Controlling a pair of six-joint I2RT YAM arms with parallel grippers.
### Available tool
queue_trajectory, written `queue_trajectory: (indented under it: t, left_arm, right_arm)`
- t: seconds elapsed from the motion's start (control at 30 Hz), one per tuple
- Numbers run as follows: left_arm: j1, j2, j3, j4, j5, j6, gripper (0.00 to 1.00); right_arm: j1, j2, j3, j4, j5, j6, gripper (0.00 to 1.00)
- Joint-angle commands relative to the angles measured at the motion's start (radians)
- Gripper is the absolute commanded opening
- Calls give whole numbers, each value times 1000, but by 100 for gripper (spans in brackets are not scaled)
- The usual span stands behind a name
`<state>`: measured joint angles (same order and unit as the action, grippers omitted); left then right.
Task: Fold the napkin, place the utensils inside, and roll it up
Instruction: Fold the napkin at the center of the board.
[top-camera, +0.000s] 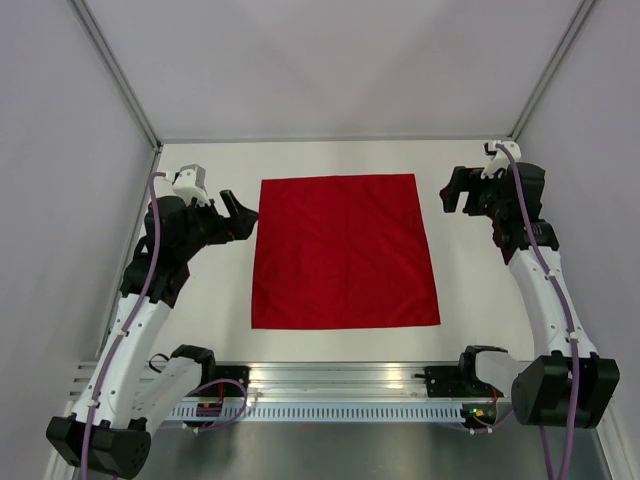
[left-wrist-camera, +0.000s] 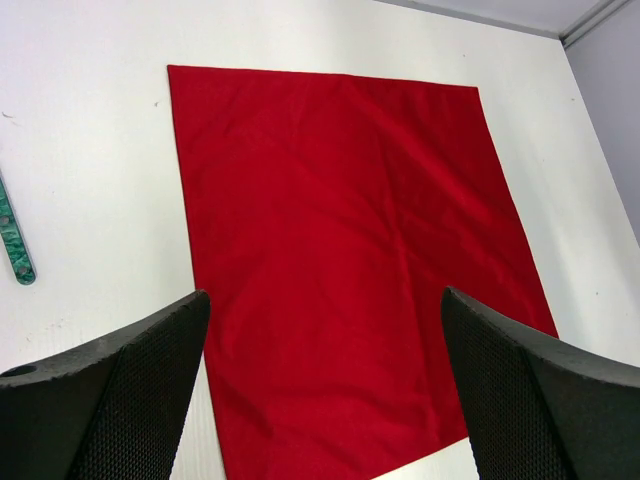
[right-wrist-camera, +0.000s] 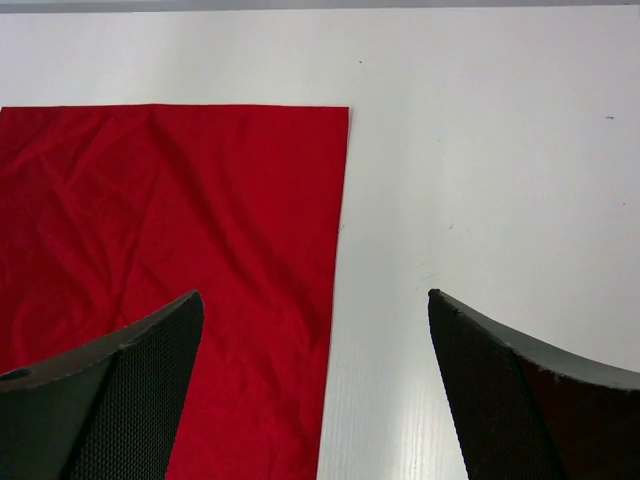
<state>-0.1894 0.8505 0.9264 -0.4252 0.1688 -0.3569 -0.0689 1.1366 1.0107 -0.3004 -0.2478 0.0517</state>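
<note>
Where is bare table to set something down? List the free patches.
Free: the table strip between the napkin and the back wall; the strip right of the napkin, before the right arm; the band before the rail. Tightest: left edge, where the left arm's jaws hang close.

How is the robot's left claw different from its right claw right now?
The left claw sits close beside the red napkin; the right claw leaves a strip of white table between. The left claw looks across the napkin, the right claw at its edge. Both are open and empty.
</note>
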Motion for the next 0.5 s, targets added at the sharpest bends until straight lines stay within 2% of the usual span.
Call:
queue_trajectory:
  t: [0.0, 0.13, 0.2, 0.27, 0.33, 0.47]
  left_arm:
    - [-1, -10, 15, -3, 26, 29, 100]
    - [-53, 16, 45, -3, -12, 22, 100]
    - [-116, 36, 69, -3, -110, 24, 100]
    - [-261, 90, 91, 0, -258, 30, 100]
    - [-393, 166, 123, 19, -317, 24, 100]
    - [-576, 318, 140, 111, -417, 13, 98]
  right_arm:
    - [3, -37, 9, 3, 30, -3, 98]
    - [3, -28, 38, -17, 50, -3, 98]
    - [3, -9, 55, -43, 50, -1, 98]
    - [4, 11, 75, -62, 41, -7, 98]
    - [4, 23, 86, -74, 47, -9, 98]
    - [4, 60, 101, -85, 91, -12, 98]
